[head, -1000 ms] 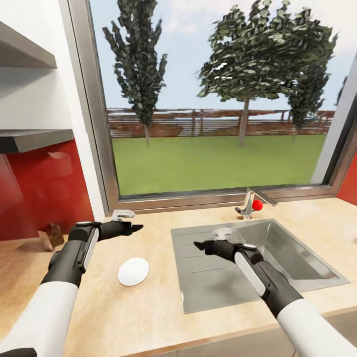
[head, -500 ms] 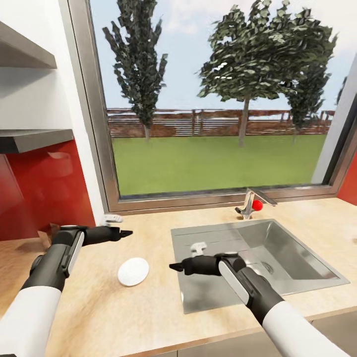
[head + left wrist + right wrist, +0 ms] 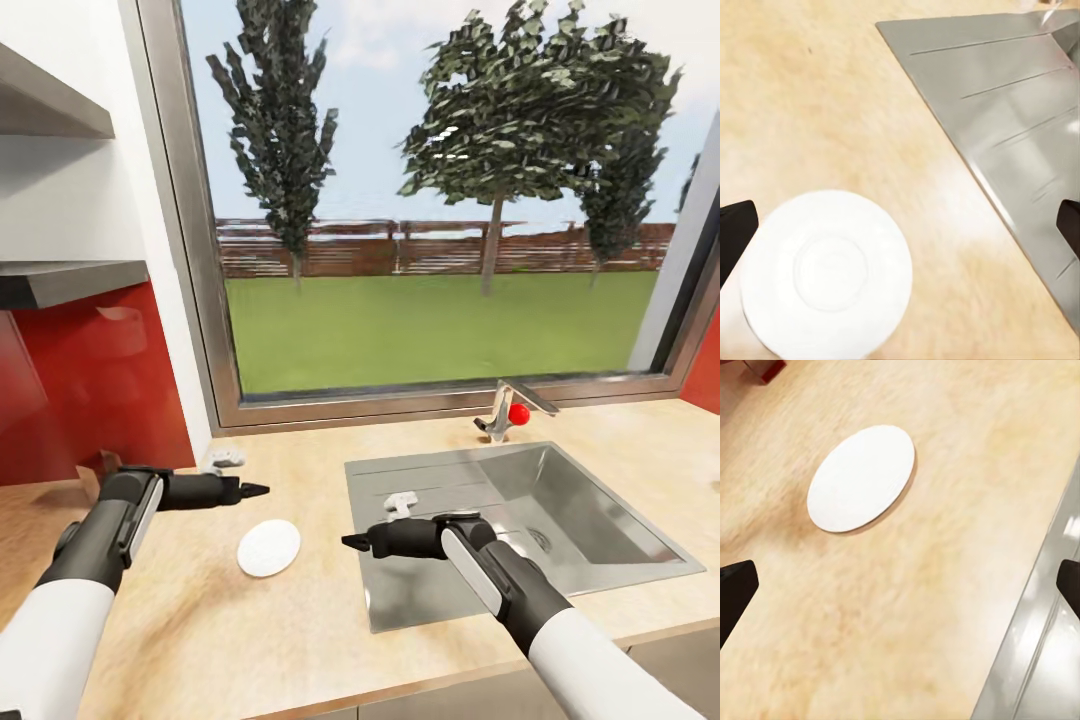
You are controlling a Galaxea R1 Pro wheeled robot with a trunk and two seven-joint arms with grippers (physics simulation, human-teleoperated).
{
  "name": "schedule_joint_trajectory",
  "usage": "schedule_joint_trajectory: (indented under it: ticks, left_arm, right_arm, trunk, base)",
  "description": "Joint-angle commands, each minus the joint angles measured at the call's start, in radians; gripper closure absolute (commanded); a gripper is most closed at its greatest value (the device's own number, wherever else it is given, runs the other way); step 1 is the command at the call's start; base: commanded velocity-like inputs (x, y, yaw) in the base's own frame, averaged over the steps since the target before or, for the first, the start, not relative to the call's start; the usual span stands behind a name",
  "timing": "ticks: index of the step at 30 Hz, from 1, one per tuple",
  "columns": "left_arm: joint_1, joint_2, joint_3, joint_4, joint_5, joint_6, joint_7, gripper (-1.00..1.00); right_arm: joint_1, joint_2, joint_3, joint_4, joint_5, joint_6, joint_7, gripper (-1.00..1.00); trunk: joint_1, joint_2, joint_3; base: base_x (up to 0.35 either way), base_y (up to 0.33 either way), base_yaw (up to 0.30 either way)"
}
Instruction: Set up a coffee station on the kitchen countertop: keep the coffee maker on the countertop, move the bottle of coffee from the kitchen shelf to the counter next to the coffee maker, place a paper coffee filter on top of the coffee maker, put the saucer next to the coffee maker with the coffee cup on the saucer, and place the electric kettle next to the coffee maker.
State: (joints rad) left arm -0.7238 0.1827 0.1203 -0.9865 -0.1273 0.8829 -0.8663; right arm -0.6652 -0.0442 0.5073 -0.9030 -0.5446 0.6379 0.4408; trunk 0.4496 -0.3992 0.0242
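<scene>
Head view, over sink and window. Saucer (image 3: 268, 547) lies flat on the tabletop (image 3: 300, 640), bare, at about 7 o'clock from the tap (image 3: 505, 410) and just beside the sink (image 3: 520, 520) edge.

Left claw (image 3: 255, 490) hangs at 11 o'clock of the saucer, near it, not touching; in the left wrist view its finger tips sit at the far edges of the picture, so it is released, nothing between. Saucer (image 3: 825, 274) shows below it.

Right claw (image 3: 350, 541) points toward the saucer from 3 o'clock, over the drainboard; finger tips likewise far apart, released and empty. Saucer (image 3: 861, 478) seen obliquely.

Two small white shapes: parts of my own wrists, one (image 3: 400, 500) on each arm.

Risks, as judged:
- Saucer flat and thin: a claw coming straight down may only press it or skate it toward the sink lip.
- Both claws converging on it could collide.
- A one-sided edge pinch may tip it out.
</scene>
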Motion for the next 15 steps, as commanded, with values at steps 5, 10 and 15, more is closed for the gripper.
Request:
schedule_joint_trajectory:
  ticks: [5,10,15]
  left_arm:
    - [0.002,-0.002,0.002,0.004,-0.012,0.002,-0.012,-1.00]
    - [0.009,-0.001,0.003,0.011,-0.011,-0.001,-0.015,-1.00]
    - [0.014,-0.004,0.004,0.013,-0.010,-0.002,-0.016,-1.00]
  right_arm:
    - [-0.001,-0.001,0.002,-0.002,-0.004,0.003,0.000,-1.00]
    - [-0.001,-0.001,0.003,-0.003,-0.004,0.003,0.000,-1.00]
    - [-0.001,0.000,0.003,-0.006,-0.005,0.003,0.001,-1.00]
  trunk:
    - [0.000,-0.001,0.000]
    - [0.000,-0.001,0.000]
    - [0.000,-0.001,-0.001]
  base:
    - [0.000,0.000,0.000]
    - [0.000,0.000,0.000]
    - [0.000,0.000,0.006]
